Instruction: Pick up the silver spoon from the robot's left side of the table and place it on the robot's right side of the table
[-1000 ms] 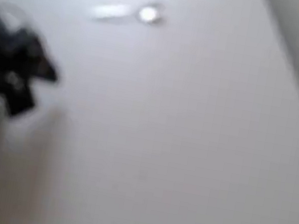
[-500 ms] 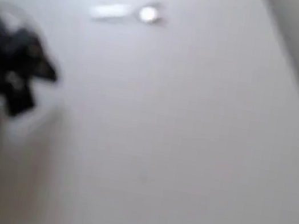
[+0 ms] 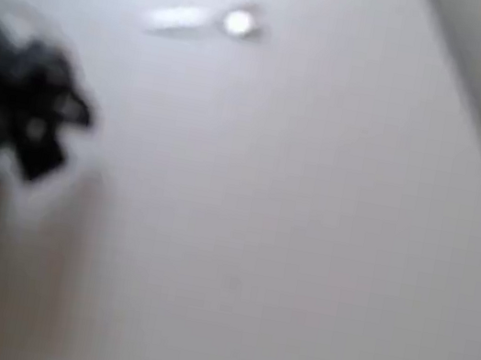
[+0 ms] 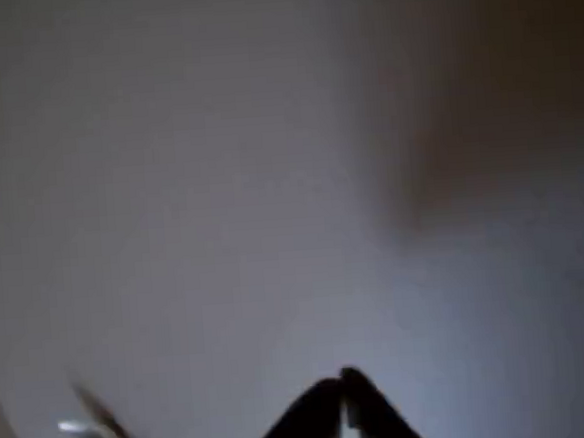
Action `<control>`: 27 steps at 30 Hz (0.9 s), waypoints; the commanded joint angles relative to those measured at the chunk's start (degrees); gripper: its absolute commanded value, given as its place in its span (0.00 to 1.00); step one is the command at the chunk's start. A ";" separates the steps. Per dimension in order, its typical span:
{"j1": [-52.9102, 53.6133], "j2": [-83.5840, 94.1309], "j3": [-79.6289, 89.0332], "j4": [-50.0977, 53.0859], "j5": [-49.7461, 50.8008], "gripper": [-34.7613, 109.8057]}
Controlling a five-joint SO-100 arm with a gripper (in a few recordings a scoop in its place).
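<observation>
Near the table point(image 3: 303, 247) top edge, silver spoon point(image 3: 208, 20) lying left-right, bowl right, end effector point(image 4: 342, 386) fingertips together

Both views were soft and badly out of focus. Glare flared off the silver spoon point(image 3: 237, 22) at twelve o'clock overhead. My wrist view was dim, shadowed toward two o'clock.

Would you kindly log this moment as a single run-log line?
phase: approach | gripper: shut, empty, apart from spoon | silver spoon: flat on table, untouched | views: blurred
</observation>
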 commanded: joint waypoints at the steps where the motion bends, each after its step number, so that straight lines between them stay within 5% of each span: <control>1: -4.13 0.26 2.11 -10.20 1.14 0.23; 3: -6.24 0.26 3.16 -16.96 -2.29 0.26; 5: -7.91 0.26 2.90 -22.59 -18.02 0.25; 9: -12.66 -1.76 -1.76 -27.77 -23.55 0.27; 16: -26.28 -69.61 -58.27 -9.14 -22.85 0.36; 27: -31.90 -113.82 -101.07 5.45 -39.38 0.41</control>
